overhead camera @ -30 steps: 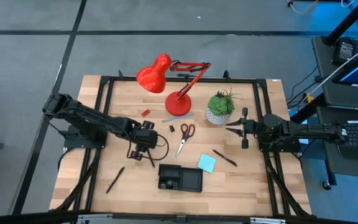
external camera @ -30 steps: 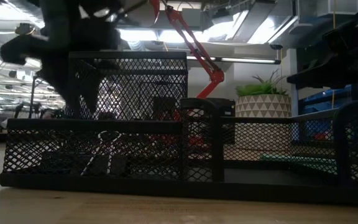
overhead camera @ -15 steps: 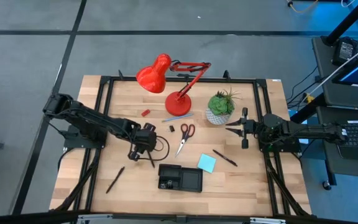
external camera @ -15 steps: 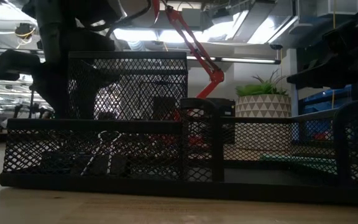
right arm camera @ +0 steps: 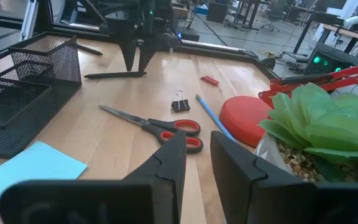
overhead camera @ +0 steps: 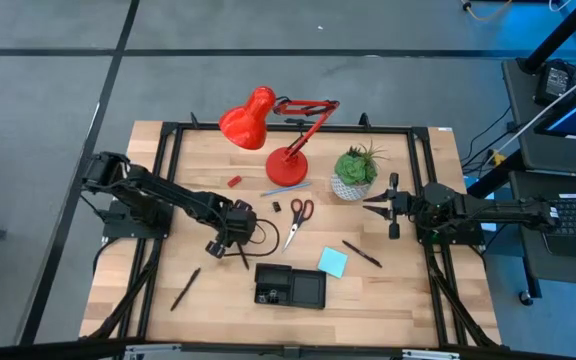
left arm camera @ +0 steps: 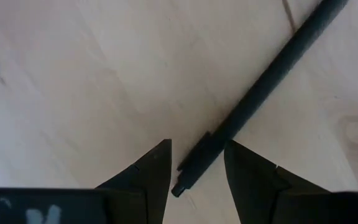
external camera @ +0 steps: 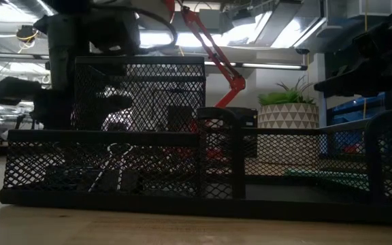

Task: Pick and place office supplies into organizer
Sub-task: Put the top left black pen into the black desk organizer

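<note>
Black mesh organizer (overhead camera: 290,286) sits at the table's six o'clock edge. Just past it, toward ten o'clock, the left gripper (left arm camera: 196,163) stands spread over a dark pen (left arm camera: 260,93), its butt end between the fingers. Better to slide toward the barrel's middle before pinching. Right gripper (overhead camera: 388,206) waits spread at three o'clock, by the plant (overhead camera: 354,172).

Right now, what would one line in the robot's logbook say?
left gripper: open, straddling dark pen on table | right gripper: open, waiting beside plant | organizer: pen not in
</note>
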You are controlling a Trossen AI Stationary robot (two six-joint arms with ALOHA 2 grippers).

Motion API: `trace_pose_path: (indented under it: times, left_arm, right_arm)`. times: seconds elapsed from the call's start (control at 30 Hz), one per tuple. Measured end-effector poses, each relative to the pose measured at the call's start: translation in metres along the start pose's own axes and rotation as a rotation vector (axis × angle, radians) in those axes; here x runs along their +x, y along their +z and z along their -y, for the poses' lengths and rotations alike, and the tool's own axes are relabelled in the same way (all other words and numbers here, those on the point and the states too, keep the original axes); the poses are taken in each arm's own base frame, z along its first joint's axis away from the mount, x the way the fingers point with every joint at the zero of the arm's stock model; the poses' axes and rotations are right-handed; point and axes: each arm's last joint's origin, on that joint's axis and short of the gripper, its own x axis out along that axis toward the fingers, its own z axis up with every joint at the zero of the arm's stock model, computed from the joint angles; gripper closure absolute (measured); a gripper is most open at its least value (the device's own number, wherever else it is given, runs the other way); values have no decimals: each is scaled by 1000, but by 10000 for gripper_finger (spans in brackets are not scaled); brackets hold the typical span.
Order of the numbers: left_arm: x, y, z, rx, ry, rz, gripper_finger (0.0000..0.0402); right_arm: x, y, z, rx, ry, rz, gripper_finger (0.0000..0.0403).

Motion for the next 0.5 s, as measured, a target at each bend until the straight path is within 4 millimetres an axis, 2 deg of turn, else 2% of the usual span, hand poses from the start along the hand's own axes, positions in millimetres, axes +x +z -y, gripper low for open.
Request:
trace_pose_path:
  times: [0.5]
  left_arm:
    - [13,-3,-5,-42,-67,-54,259]
  right_arm:
    - [0,0,0,-4,0,0,324]
